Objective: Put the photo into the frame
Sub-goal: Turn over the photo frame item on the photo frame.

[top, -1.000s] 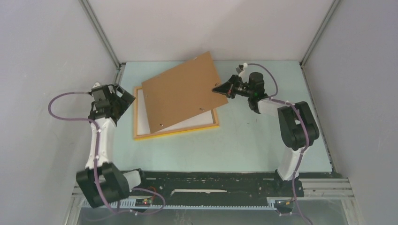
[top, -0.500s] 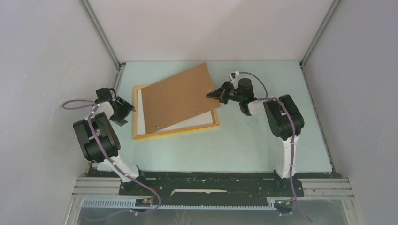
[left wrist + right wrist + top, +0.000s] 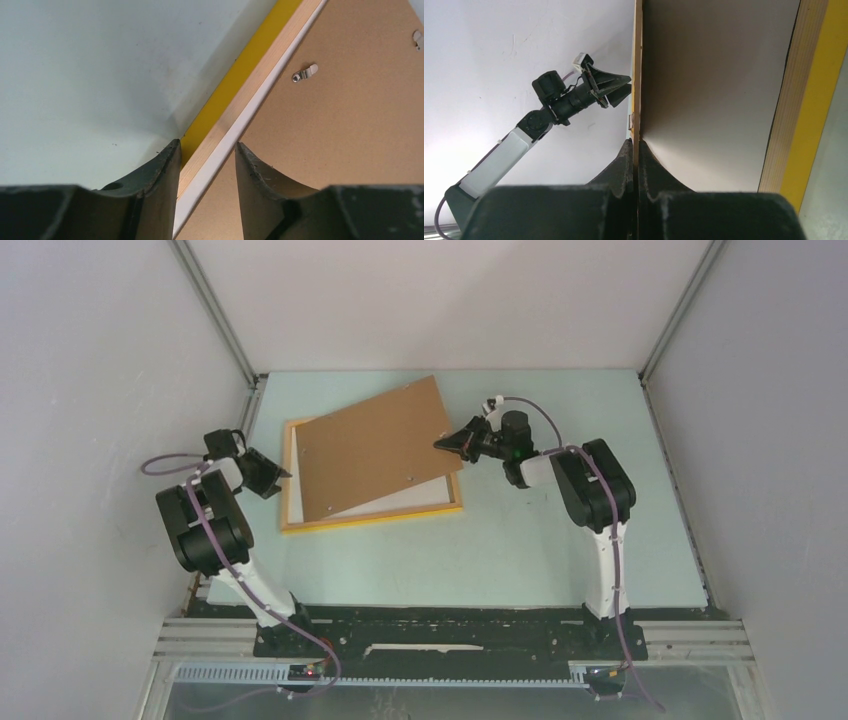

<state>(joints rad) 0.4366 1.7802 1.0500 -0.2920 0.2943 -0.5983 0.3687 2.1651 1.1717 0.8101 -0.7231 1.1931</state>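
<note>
Backing board is clamped at its right edge by right gripper, fingers pinched tight on it. Board is held tilted over the frame, centre of top view. Photo is seen white side up inside frame, lower right, part-covered by board. Left gripper is set astride frame's left rim, fingers part-way apart; actual grip cannot be told.

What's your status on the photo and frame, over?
Left gripper astride left rim of the frame, jaws apart. Right gripper shut on backing board, held askew over frame. Photo in frame, white back up, mostly covered.
</note>
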